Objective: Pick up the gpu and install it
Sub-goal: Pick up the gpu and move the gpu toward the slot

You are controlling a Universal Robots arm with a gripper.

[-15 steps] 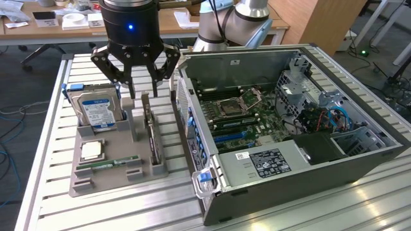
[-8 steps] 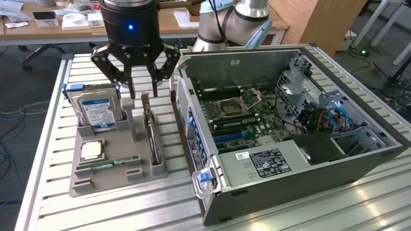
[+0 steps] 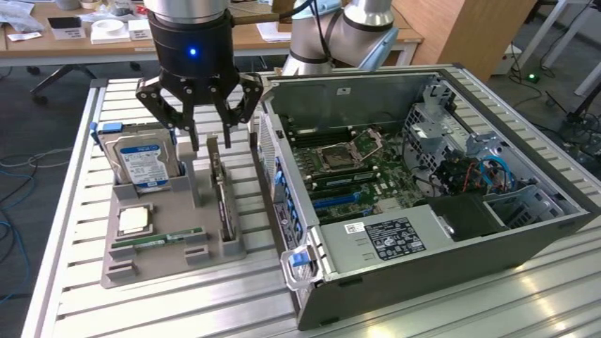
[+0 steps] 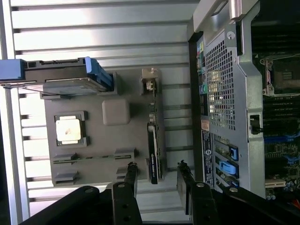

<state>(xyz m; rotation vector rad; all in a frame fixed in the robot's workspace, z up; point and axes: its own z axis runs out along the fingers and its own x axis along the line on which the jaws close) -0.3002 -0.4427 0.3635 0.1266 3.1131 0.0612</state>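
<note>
The gpu is a thin dark card standing on edge in a slot of the grey holder tray, on the side nearest the computer case. My gripper hangs open well above the card's near half, one finger on either side of it, not touching it. In the wrist view the gpu runs edge-on towards the gap of the gripper, with the dark fingers spread wider than the card. The open computer case lies to the exterior view's right, its motherboard exposed.
On the holder tray a silver hard drive with a blue-white label stands upright, beside a processor chip and a slim green memory stick. Everything rests on a slatted aluminium table. Desks stand behind.
</note>
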